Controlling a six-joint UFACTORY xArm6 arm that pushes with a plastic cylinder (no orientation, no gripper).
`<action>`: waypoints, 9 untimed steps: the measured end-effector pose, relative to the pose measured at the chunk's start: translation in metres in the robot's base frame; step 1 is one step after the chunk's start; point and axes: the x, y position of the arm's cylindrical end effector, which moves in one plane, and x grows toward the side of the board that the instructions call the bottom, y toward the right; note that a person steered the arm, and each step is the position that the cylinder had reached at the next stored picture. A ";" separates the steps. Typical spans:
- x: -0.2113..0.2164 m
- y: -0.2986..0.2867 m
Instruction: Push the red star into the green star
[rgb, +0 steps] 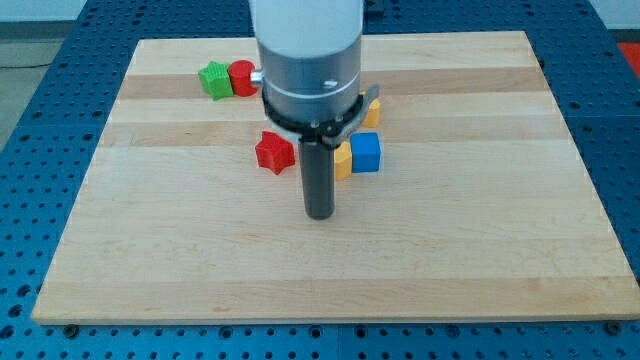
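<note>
Pale wooden board (200, 260) on blue pegboard (30, 120)

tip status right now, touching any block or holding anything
My tip: no gripper, holds nothing; touches no block, sitting just below and right of the red star.

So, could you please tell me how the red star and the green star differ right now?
The red star lies mid-board, just to the view's left of my tip; the green star sits near the view's top. The red star stands alone; the green star touches a red cylinder. Both are star-shaped and lie flat.
</note>
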 end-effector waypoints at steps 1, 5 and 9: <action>-0.033 -0.001; -0.064 -0.088; -0.033 -0.120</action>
